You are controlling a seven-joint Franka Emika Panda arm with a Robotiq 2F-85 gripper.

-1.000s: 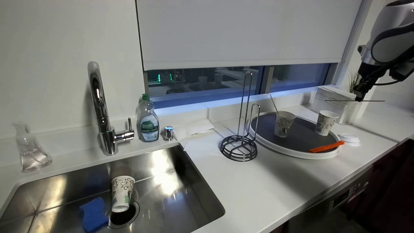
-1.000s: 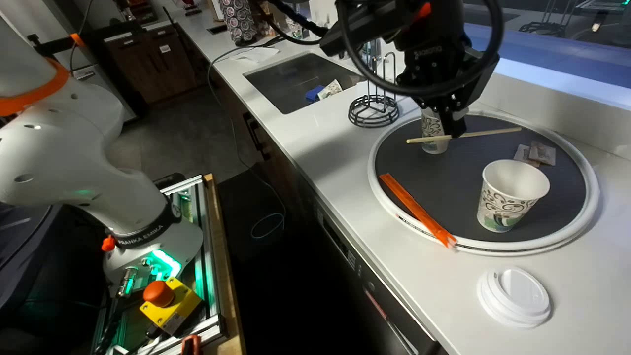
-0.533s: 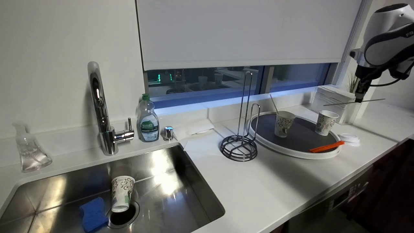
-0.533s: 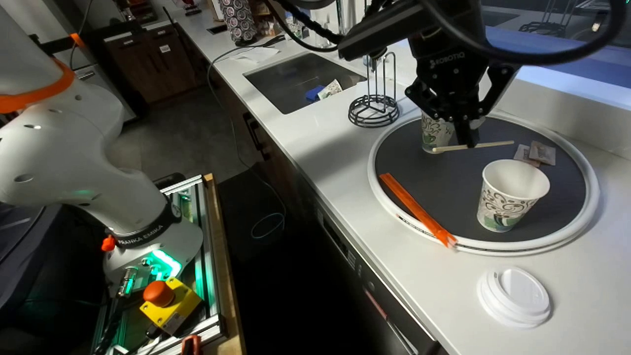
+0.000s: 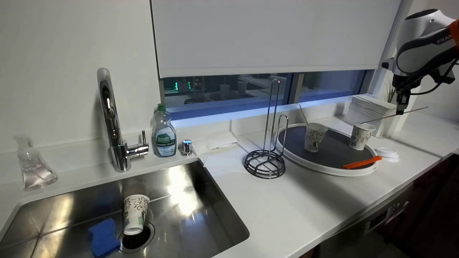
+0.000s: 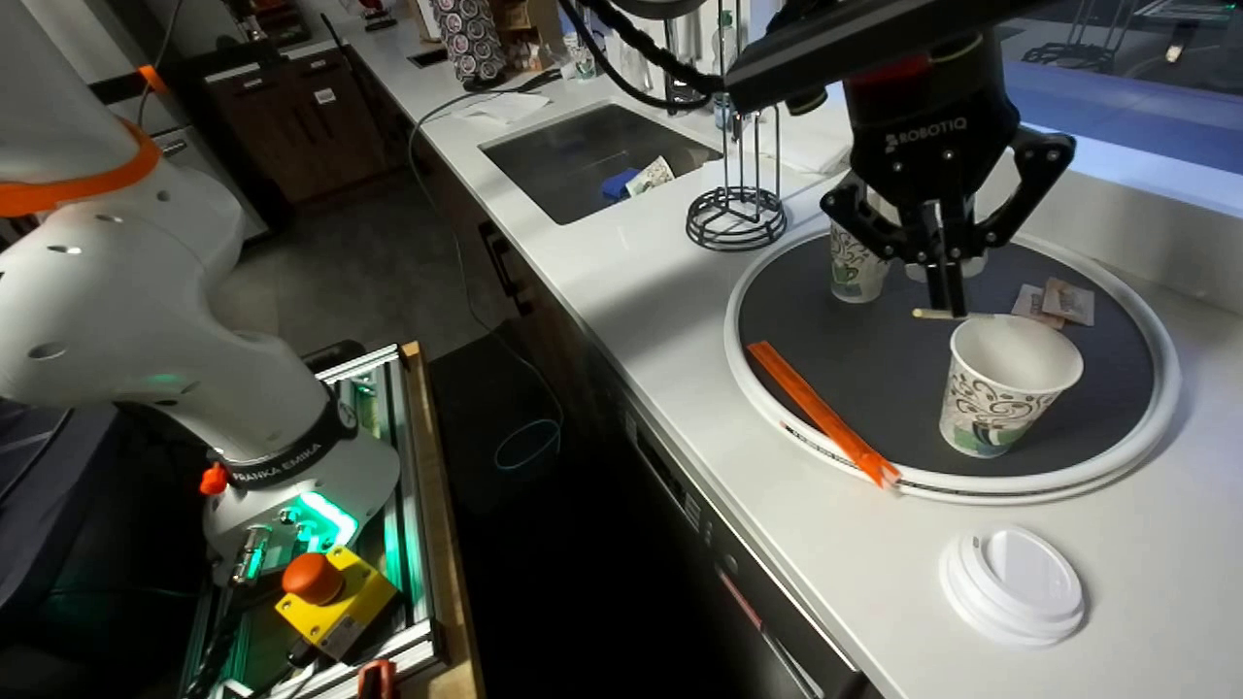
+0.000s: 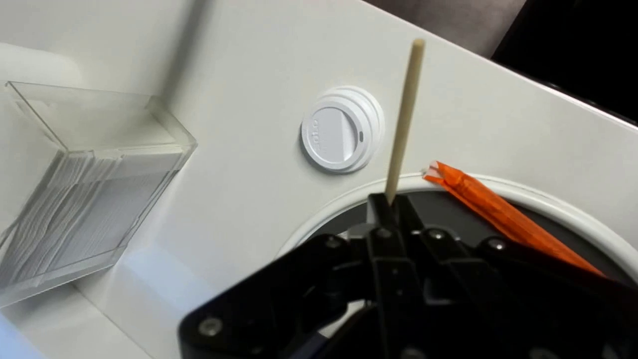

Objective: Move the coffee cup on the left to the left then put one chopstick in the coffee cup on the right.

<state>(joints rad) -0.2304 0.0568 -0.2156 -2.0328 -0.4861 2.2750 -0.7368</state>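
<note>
We see the claw (image 6: 948,304) pinching a chopstick (image 7: 405,114) that looked level a second ago and now slants in an exterior view, its lower end in line with the right-hand cup (image 5: 360,138).

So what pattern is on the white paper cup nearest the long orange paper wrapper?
Dark swirls above green; the cup shows best in an exterior view.
</note>
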